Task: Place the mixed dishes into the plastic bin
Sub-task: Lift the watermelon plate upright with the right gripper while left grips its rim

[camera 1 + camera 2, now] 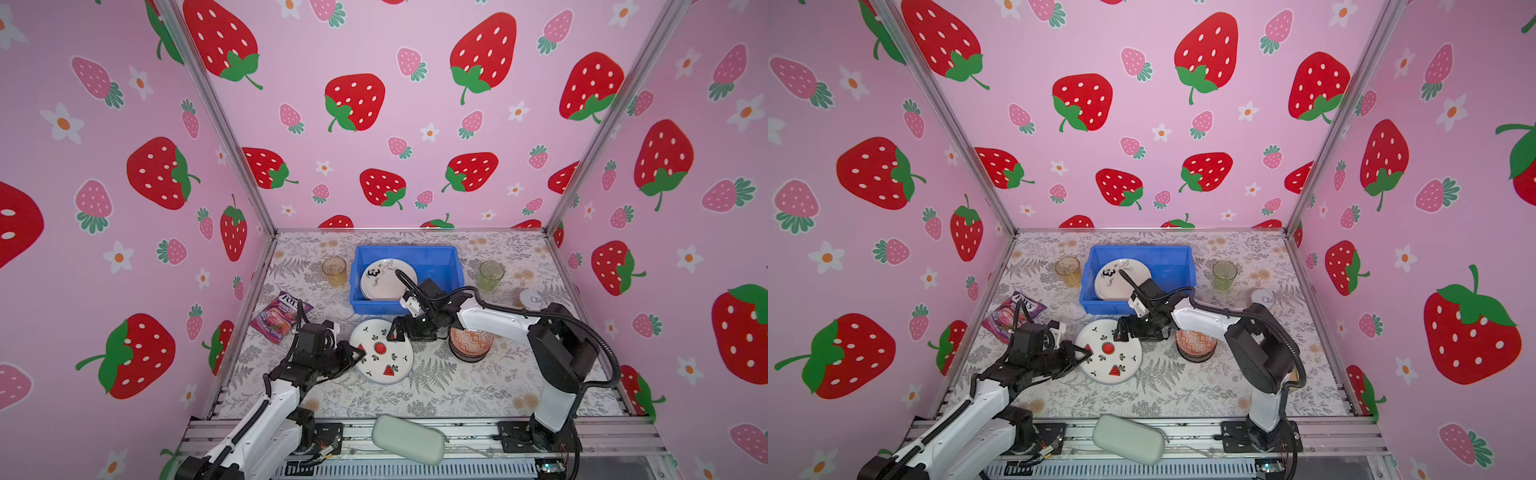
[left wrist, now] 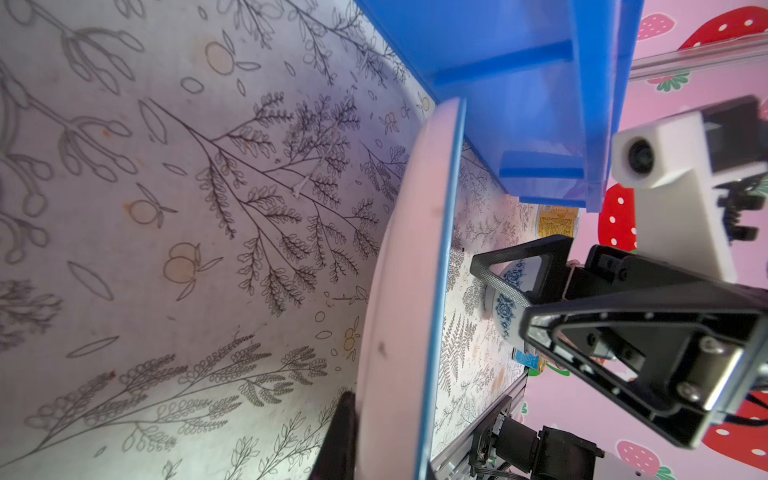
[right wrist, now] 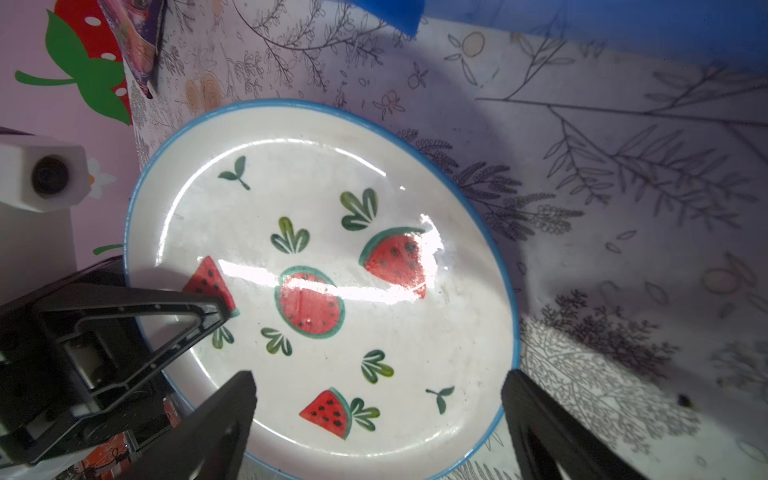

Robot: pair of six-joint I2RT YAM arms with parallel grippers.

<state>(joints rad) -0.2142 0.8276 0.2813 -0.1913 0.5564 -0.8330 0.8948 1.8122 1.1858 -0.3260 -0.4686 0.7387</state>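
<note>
Plainly, in both top views the watermelon plate (image 1: 388, 359) is held above the table (image 1: 457, 399) just in front of the blue bin (image 1: 407, 250), which already holds a floral plate (image 1: 384, 276). The left end effector (image 1: 361, 352) is clamped on the plate's near-left rim. The right end effector (image 1: 397, 332) hangs over its far rim. Pink strawberry-print walls (image 1: 124, 166) close in three sides, so I judge the lift should go up and forward, not sideways.

From the left wrist, the plate shows edge-on, its rim between the left fingers (image 2: 343, 432), with the bin's wall close behind. The hold looks shallow to me. A slow lift with little tilt would keep the rim from slipping, and it must clear the bin's rolled edge.

From the right wrist, the right fingers (image 3: 220, 428) stand wide apart astride the plate, gripping nothing. The glazed face looks slippery, so steadying the far rim seems wise. The printed table cover looks flat and smooth.
</note>
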